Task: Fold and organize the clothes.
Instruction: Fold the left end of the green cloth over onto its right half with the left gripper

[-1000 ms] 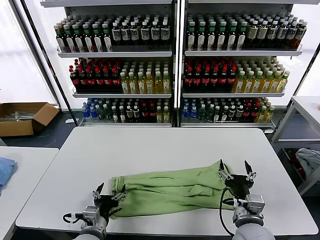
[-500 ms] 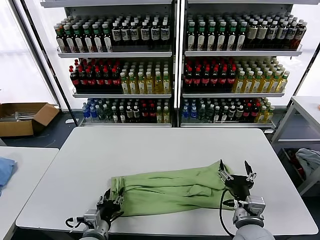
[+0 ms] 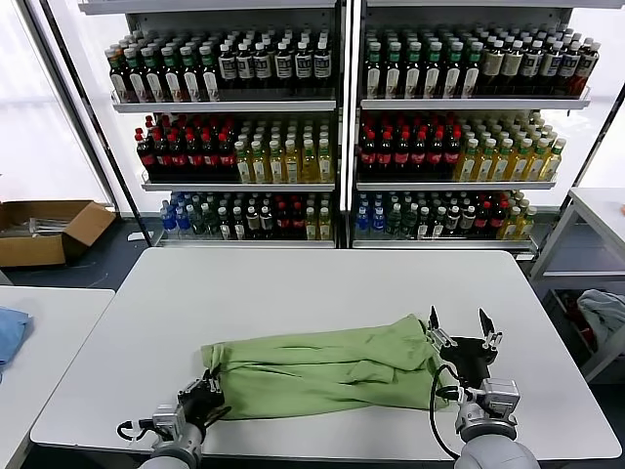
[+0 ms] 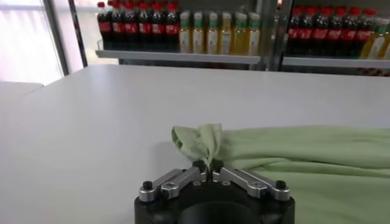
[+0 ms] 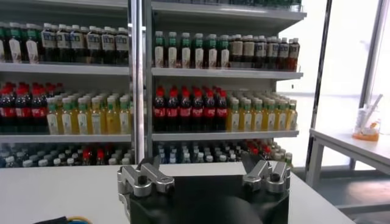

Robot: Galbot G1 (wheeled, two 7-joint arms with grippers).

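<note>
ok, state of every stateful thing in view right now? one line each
light green soft cloth polo shirt: folded lengthwise into a long band, lying on the white table, its left end bunched and pinched
left gripper: shut on the shirt's left end
right gripper: open, at the shirt's right end, holding nothing
brown cardboard box: open, on the floor

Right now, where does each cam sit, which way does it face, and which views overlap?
Head view: on the head, facing forward and down at the white table, bottle shelves behind; shows left gripper shut on the green shirt and right gripper open at the other end.
Left wrist view: low on the left arm, facing along the tabletop; own fingers pinch a shirt corner.
Right wrist view: on the right arm, facing the shelves; own open fingers show.
Shared: head and left wrist both see the shirt; all three see the shelves.
</note>
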